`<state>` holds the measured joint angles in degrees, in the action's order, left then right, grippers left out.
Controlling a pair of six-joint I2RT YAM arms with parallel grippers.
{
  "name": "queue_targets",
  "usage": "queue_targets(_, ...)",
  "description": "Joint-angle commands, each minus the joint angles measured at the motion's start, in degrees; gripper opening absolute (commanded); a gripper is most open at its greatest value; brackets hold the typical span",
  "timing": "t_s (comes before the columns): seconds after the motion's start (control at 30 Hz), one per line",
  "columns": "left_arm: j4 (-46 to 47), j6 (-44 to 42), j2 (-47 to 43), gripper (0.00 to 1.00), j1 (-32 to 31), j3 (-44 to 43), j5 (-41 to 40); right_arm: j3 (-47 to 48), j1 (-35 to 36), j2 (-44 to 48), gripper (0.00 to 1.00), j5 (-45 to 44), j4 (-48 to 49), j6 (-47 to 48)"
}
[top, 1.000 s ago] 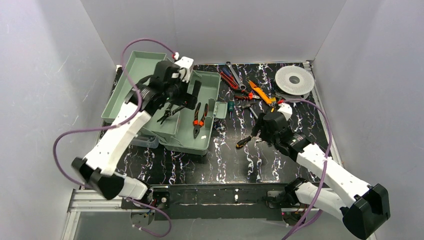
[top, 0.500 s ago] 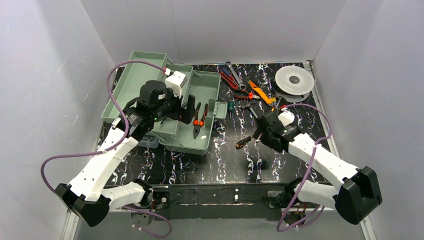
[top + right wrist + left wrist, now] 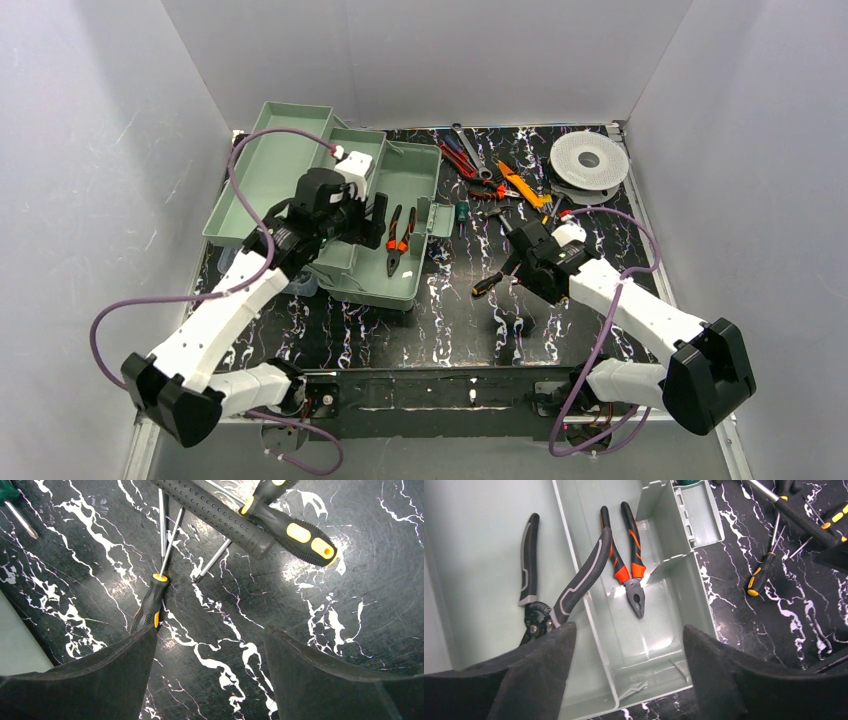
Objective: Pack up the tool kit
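- Left claw (image 3: 629, 635) is spread wide with nothing in it, hovering right over the tool kit. Right claw (image 3: 210, 635) is just as wide and just as empty, hanging low over the table (image 3: 450, 320).
- The tool kit (image 3: 415, 175) sits open on the far-left part of the table, trays fanned out toward the left wall.
- Inside it so far: orange-handled pliers (image 3: 631, 575) lying flat in the deep bin, plus black-and-grey snips (image 3: 574, 585) in the tray next door, with one handle poking over the divider.
- Just outside, under the right claw: a small black-and-yellow screwdriver (image 3: 149, 607), a chunkier yellow-spotted one (image 3: 295, 532) and a black knurled handle (image 3: 215, 512) crossing over its shaft.
- Further back there's a whole heap of tools (image 3: 490, 175) on the table, and a white spool (image 3: 589, 160) near the far-right corner.
- My read: early days. Two tools in, most of the lot left to move, and the box isn't folded shut yet. The small screwdriver looks like the next pick.
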<state>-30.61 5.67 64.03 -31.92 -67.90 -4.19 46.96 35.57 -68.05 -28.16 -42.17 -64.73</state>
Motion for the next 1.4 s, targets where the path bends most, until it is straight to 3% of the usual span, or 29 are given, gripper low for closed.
queue_targets(0.0, -2.5, 1.7, 4.1, 0.68, 1.1, -5.2, 2.5, 3.0, -0.3, -0.7, 0.85, -0.9, -0.2, -2.2)
queue_targets(0.33, -9.6, 5.6, 17.5, 0.31, 3.0, -16.0, 20.1, 3.0, -0.3, -0.2, 0.85, -1.6, 1.5, -0.4)
queue_targets(0.5, -15.5, 10.5, 28.5, 0.31, 7.5, -21.8, 33.1, 2.3, -0.3, 0.9, 0.85, -2.7, 2.2, 0.0)
queue_targets(0.57, -15.4, 11.9, 30.5, 0.32, 9.8, -21.9, 34.7, 1.7, -0.3, 1.4, 0.85, -2.7, 2.8, 0.0)
queue_targets(0.7, -12.9, 13.4, 30.6, 0.34, 15.4, -19.8, 33.2, 1.2, -0.3, 1.8, 0.85, -2.3, 3.4, 0.3)
queue_targets(0.83, -7.4, 17.8, 29.9, 0.35, 22.5, -16.1, 40.0, 1.2, -0.4, 1.9, 0.85, -2.9, 3.4, 0.5)
queue_targets(0.97, -1.9, 20.2, 27.8, 0.35, 23.9, -12.8, 43.7, 1.3, -0.4, 1.6, 0.85, -3.3, 3.9, 1.1)
queue_targets(1.17, -0.7, 19.6, 24.7, 0.43, 23.9, -11.7, 42.3, 2.7, -0.4, -0.9, 0.85, -1.6, 3.9, 1.6)
queue_targets(1.37, -2.8, 17.4, 20.1, 0.43, 23.9, -9.6, 27.7, 3.4, -0.4, -3.3, 0.85, 0.4, 4.0, 0.8)
